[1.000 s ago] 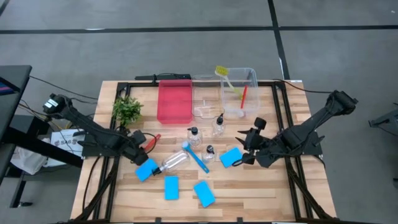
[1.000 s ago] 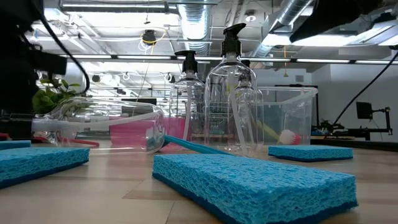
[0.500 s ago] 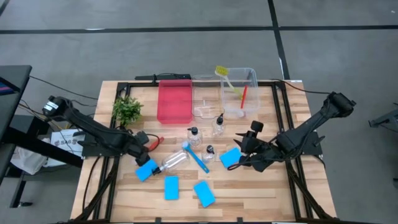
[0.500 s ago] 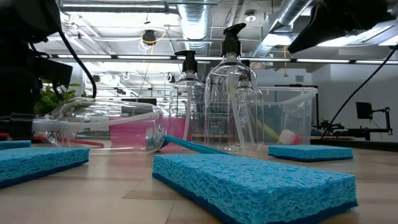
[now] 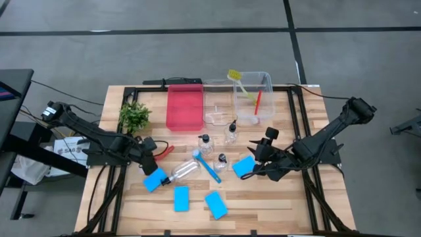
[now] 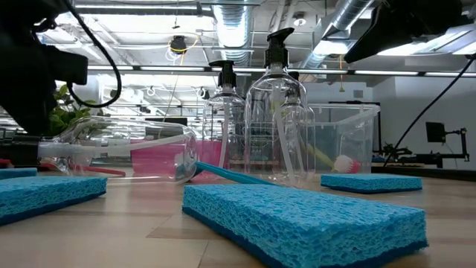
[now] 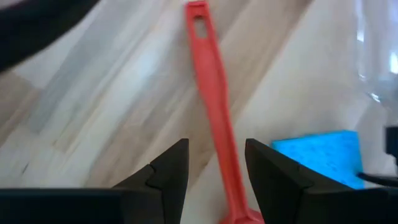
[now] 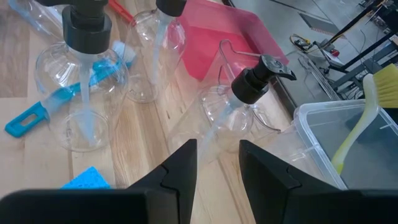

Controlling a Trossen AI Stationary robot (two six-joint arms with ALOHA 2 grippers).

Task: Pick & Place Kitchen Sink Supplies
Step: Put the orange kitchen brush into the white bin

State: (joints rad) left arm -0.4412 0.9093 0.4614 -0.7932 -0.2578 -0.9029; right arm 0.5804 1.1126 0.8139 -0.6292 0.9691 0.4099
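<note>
As thin red plastic brush handle [image 7: 214, 124] lies flat between left gripper [image 7: 214, 165] parted jaws, ungrasped: light, stiff, slippery; pinch mid-handle. Right gripper [image 8: 217, 163] parted, empty.

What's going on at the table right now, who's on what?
The left tool is low over the table, open, with the red brush lying between its fingers, not yet gripped. The right tool hangs open near the pump bottles, holding nothing. A yellow-green brush and another red one already stand in the clear bin. Four blue sponges, a blue brush and the bottles remain on the table.
</note>
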